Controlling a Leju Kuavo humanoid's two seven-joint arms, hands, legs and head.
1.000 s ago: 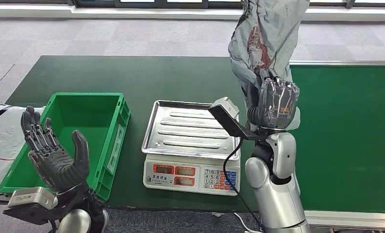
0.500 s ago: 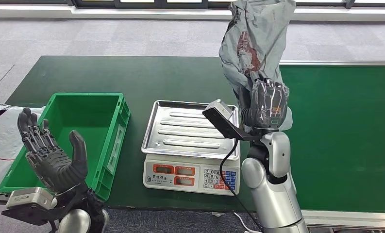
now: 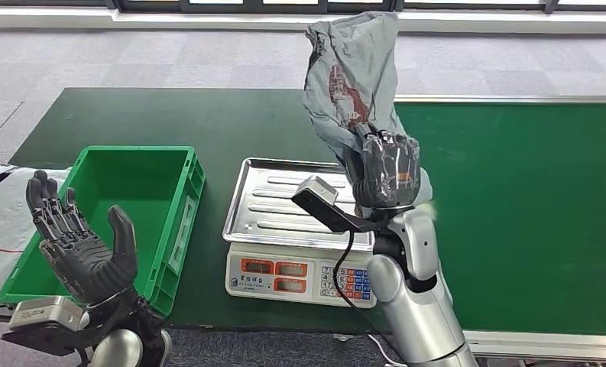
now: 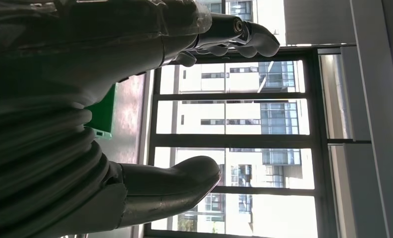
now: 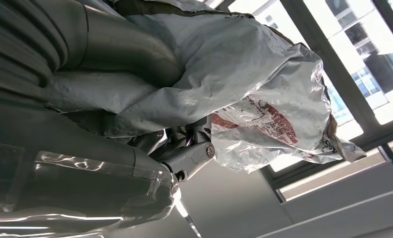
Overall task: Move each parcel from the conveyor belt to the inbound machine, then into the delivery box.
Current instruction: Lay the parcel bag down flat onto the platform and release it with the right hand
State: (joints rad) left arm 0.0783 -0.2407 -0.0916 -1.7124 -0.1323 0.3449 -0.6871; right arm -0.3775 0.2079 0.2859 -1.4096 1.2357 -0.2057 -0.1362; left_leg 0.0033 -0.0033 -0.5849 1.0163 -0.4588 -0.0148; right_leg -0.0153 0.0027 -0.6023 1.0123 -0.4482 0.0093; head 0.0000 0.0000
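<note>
One parcel point(image 3: 351, 80) is standing up out of the right hand point(image 3: 387, 170), whose fingers point(image 5: 184, 156) are clamping its lower end above the scale point(image 3: 299, 229); left hand point(image 3: 82, 245) is hovering, fingers apart.

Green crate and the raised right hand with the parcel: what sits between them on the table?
In the head view, only the scale stands between the green crate and the right hand holding the parcel.

Dark table point(image 3: 513, 191): crate point(image 3: 179, 200), scale point(image 3: 299, 271)
</note>
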